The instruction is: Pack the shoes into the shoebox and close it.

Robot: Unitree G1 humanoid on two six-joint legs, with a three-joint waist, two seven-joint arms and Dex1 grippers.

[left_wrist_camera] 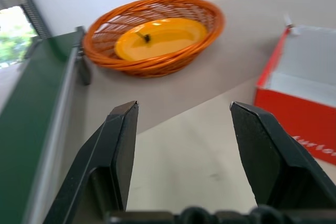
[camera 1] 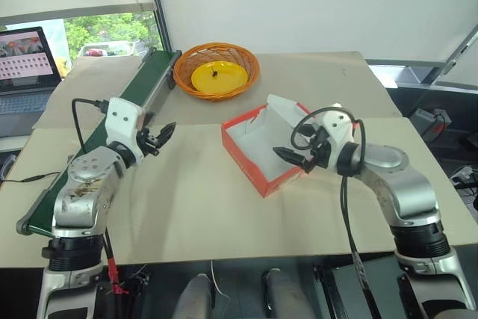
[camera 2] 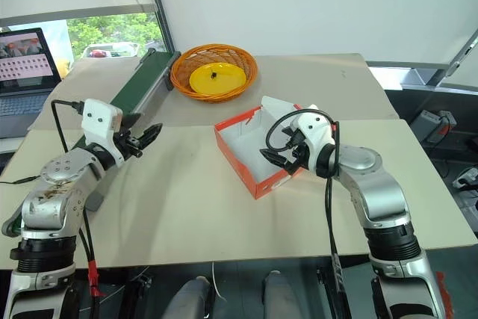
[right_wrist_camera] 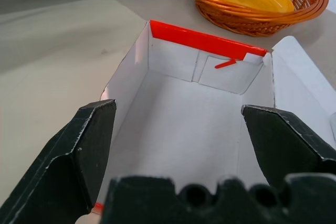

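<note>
Sitting open beside one wicker basket [camera 1: 216, 71], one shoebox [camera 1: 258, 162] shows bare white inside; right gripper [camera 1: 293, 158] gapes wide above it, left gripper [camera 1: 159, 138] spread, empty.

The shoebox [camera 2: 250, 151] sits open at centre frame, its white inside bare; the right gripper [camera 2: 278, 157] hangs spread-fingered over its right end; the left gripper [camera 2: 147, 138] hovers parted at left; a wicker basket [camera 2: 214, 72] sits at upper centre.

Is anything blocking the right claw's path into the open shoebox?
Nothing visible does. The right claw hangs open over the near end of the shoebox, whose white inside lies bare and whose lid flap stands up on the far side. The wicker basket sits well behind it.
</note>
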